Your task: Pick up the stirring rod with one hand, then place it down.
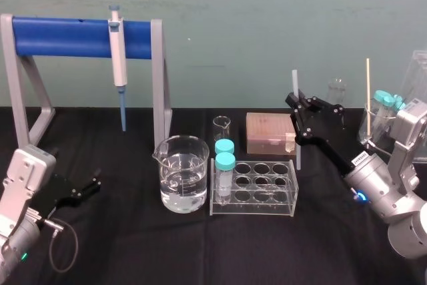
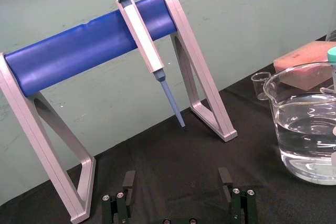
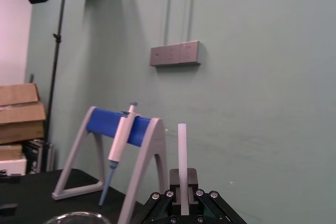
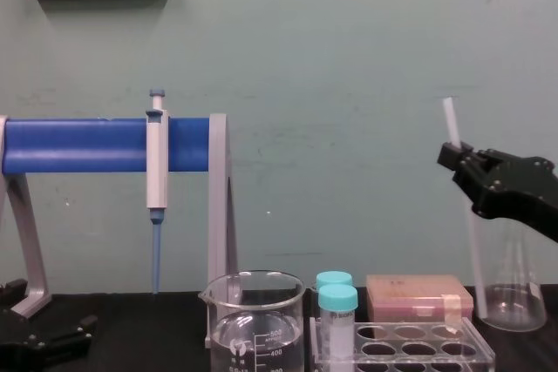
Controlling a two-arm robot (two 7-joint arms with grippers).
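Stirring rod (image 1: 294, 83) stands upright, clamped tight by your right gripper (image 1: 297, 107) beside the tube rack (image 1: 253, 195), while your left gripper (image 1: 92, 183) sits spread open, low over the table (image 1: 133, 245).

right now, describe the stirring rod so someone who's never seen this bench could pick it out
Find the clear tube rack mid-table; by its right end is the black right gripper. The stirring rod is the translucent white straw-like stick it holds upright, thicker and whiter than the thin yellowish stick farther right.
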